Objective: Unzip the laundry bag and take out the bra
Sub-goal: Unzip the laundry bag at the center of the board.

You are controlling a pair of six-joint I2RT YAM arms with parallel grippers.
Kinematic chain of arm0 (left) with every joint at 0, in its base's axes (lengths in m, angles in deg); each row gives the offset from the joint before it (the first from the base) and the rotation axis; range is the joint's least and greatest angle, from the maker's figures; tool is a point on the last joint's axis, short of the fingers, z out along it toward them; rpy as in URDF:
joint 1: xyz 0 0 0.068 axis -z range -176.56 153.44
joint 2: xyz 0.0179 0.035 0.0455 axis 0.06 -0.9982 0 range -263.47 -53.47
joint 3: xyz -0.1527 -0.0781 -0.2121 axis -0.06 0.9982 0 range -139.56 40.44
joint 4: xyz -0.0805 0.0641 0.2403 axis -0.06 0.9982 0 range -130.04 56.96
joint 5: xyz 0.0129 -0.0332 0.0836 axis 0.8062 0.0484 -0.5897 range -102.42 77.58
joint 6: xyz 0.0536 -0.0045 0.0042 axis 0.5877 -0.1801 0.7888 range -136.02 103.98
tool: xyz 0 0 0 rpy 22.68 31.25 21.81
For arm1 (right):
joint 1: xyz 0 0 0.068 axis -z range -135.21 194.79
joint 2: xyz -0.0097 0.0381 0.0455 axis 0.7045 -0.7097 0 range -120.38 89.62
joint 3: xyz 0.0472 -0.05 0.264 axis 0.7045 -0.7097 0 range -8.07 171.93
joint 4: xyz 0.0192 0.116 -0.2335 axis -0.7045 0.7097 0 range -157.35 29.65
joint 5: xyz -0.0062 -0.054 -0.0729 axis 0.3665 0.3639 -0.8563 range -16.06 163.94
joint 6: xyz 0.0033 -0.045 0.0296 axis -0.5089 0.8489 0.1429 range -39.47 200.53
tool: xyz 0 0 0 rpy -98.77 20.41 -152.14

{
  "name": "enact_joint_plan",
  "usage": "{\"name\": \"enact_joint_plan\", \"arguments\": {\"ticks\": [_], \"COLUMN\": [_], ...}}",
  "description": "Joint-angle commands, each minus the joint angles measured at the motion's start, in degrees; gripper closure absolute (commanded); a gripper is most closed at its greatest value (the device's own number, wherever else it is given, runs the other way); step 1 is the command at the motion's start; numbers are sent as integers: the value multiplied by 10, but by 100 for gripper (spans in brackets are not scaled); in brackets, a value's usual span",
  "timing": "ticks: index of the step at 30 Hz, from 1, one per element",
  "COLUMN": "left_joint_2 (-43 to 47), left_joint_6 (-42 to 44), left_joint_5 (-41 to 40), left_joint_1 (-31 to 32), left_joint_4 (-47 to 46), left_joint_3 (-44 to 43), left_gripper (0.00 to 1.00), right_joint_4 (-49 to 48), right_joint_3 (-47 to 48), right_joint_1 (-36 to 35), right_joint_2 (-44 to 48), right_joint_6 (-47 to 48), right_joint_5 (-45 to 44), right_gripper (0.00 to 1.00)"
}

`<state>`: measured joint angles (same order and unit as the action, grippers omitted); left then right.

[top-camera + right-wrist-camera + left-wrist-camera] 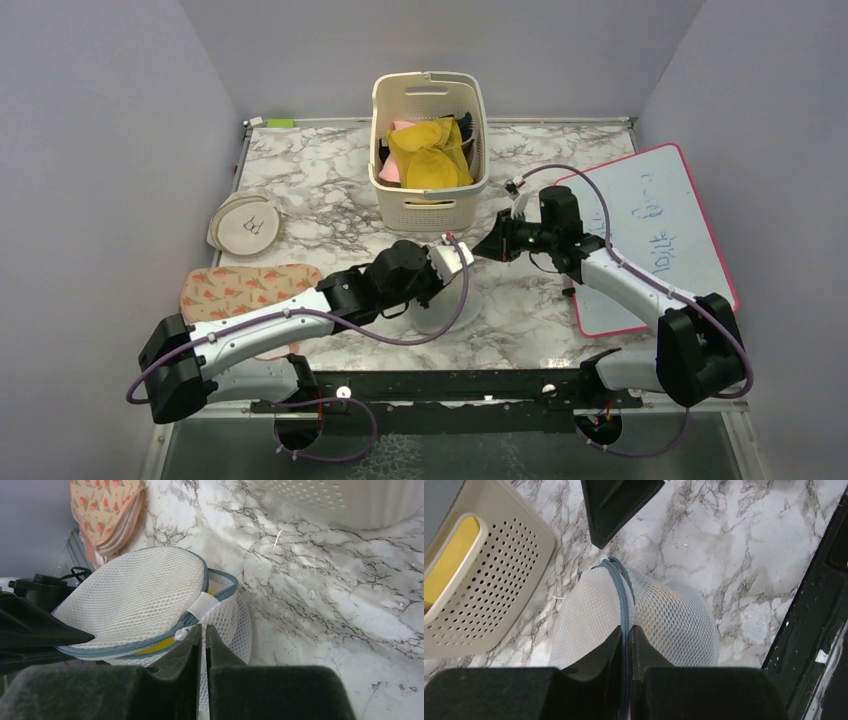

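The laundry bag (440, 312), white mesh with a blue-grey zip trim, stands on edge on the marble table in front of the basket. My left gripper (445, 268) is shut on its zip trim (625, 600), with the mesh (674, 620) bulging on both sides. My right gripper (492, 246) is shut at the bag's rim, on the white zip pull (186, 631). The zip (150, 647) is parted a little there, and yellow shows in the gap. The bag's flat face (135, 595) fills the left of the right wrist view. The bra is partly visible inside the bag.
The cream basket (430, 198) with yellow and pink cloths stands just behind the bag; its wall (489, 580) is close to my left gripper. A whiteboard (650, 230) lies at the right. A beige round pouch (247, 222) and a floral pad (250, 290) lie at the left.
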<state>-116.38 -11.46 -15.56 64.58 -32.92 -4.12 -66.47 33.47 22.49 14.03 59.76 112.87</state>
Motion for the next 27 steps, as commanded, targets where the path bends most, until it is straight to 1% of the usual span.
{"name": "enact_joint_plan", "arguments": {"ticks": [1,4,7,10,15,18,21,23,27], "left_joint_2": [-33,-44,-62,-81,-101,-116,-130,-133,-128], "left_joint_6": [-36,-41,-55,-71,-77,-73,-67,-61,-55], "left_joint_5": [-51,-60,-41,-16,-16,-14,-6,-3,-6], "left_joint_1": [1,1,1,1,1,1,1,1,1], "left_joint_4": [8,1,-11,-17,-29,-33,-22,-16,-11], "left_joint_3": [-43,-46,-53,-57,-58,-62,-77,-84,-91], "left_gripper": [100,99,93,88,86,82,75,68,56], "right_joint_4": [44,53,63,62,77,83,86,84,87], "right_joint_3": [23,25,32,30,37,35,26,18,19], "right_joint_1": [1,1,1,1,1,1,1,1,1], "right_joint_2": [33,55,65,67,61,77,97,108,111], "right_joint_6": [31,31,29,32,35,32,27,29,28], "right_joint_5": [-31,-37,-34,-35,-42,-53,-61,-66,-73], "right_gripper": [91,81,75,70,68,66,64,62,61]}}
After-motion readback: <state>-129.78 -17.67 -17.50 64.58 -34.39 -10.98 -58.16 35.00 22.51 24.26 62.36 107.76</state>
